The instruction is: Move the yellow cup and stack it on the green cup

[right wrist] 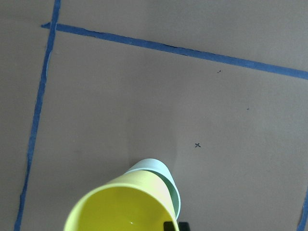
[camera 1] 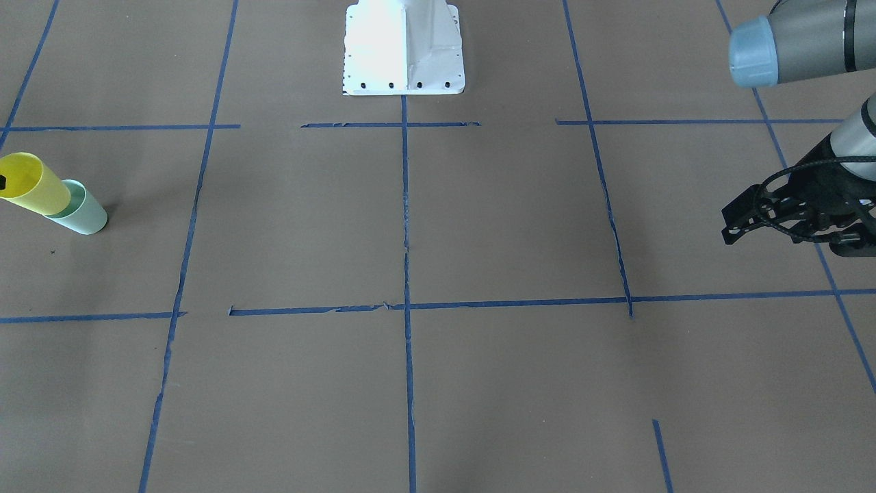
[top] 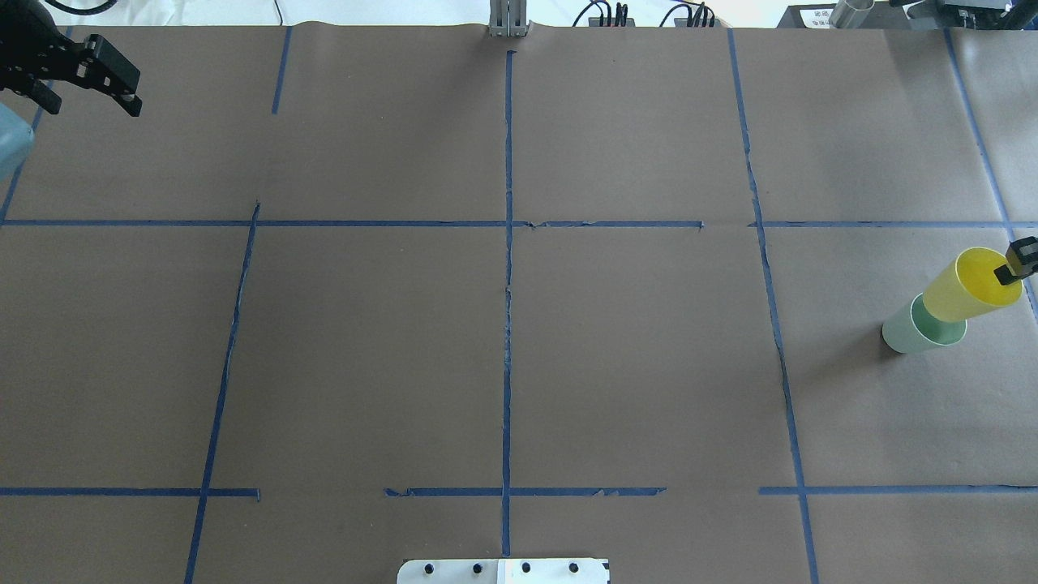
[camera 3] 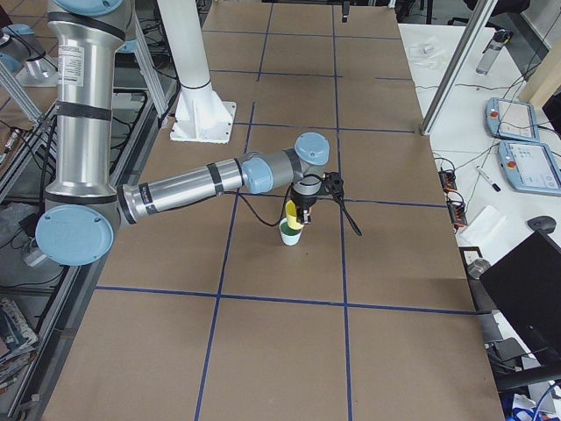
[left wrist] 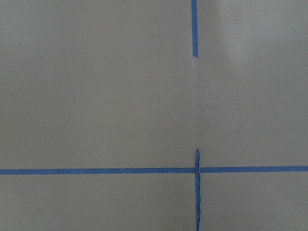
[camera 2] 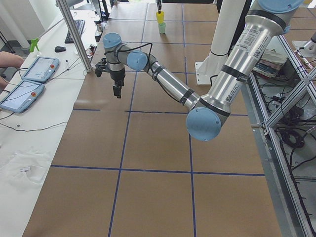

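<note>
The yellow cup [top: 969, 285] stands upright with its base inside the green cup [top: 920, 328] at the table's right end. Both also show in the front-facing view, yellow cup [camera 1: 34, 185] in green cup [camera 1: 82, 212]. My right gripper [top: 1020, 261] is at the yellow cup's rim, shut on its wall; one fingertip [right wrist: 175, 225] shows beside the rim [right wrist: 120, 202]. Most of the gripper is out of frame. My left gripper [top: 89, 97] is open and empty, high over the far left corner.
The table is brown paper marked with blue tape lines [top: 508, 284]. The robot's white base [camera 1: 404, 48] stands at the near middle edge. My left arm [camera 1: 801, 41] hangs over the left end. Operators' tablets [camera 2: 24, 84] lie on a side desk.
</note>
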